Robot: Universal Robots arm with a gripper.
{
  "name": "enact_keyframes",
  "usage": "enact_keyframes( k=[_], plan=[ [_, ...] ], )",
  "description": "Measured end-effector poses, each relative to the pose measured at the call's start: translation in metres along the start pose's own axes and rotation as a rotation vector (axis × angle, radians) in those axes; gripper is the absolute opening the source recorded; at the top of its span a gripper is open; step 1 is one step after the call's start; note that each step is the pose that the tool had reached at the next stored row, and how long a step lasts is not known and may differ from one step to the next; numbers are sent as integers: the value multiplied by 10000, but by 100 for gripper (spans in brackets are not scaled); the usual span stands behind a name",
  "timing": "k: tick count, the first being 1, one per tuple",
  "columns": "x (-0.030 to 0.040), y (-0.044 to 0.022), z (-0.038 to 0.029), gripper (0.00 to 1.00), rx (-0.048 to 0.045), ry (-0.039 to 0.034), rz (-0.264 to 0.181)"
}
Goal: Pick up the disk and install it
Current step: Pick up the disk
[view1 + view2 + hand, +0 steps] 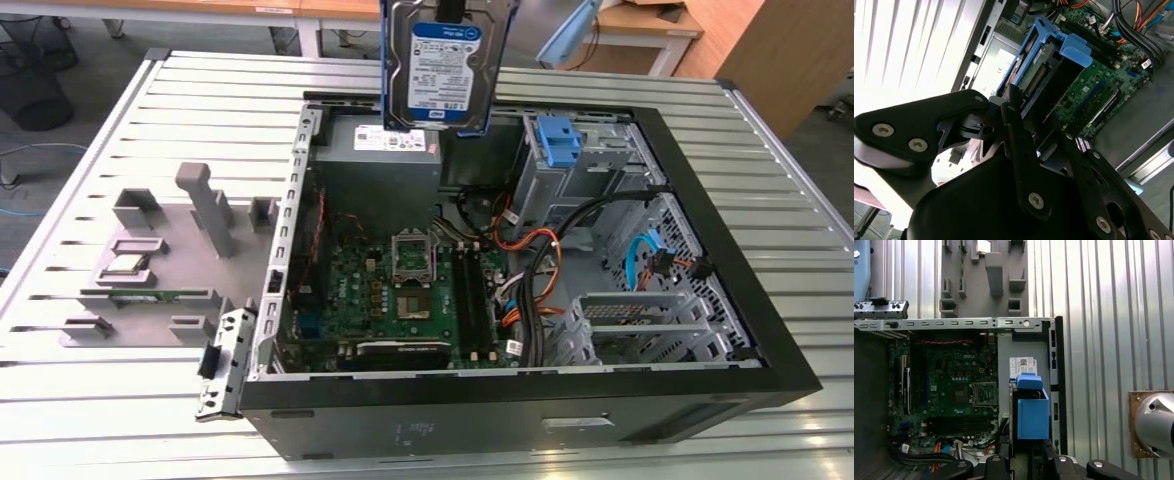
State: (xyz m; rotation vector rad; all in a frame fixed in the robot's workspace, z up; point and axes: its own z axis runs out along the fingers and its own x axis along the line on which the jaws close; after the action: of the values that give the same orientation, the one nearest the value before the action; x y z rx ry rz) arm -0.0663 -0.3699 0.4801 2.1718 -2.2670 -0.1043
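Note:
The disk, a silver-grey hard drive with a white-and-blue label in a blue plastic bracket, hangs upright in the air over the back of the open computer case. It hovers above the grey power supply. In the second wrist view, my gripper is shut on the disk, its black fingers clamping the end with the connector. The first wrist view looks down past the gripper along the disk to the motherboard below.
A bare blue bracket sits in the drive bay at the case's back right. Orange and black cables run beside the metal drive cage. A grey fixture with a green circuit strip lies on the slatted table.

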Motion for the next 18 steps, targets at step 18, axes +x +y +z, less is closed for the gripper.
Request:
enact_keyframes(
  k=[18],
  plan=[
    [141, -6, -5, 35, 1, -1, 0]
  ],
)
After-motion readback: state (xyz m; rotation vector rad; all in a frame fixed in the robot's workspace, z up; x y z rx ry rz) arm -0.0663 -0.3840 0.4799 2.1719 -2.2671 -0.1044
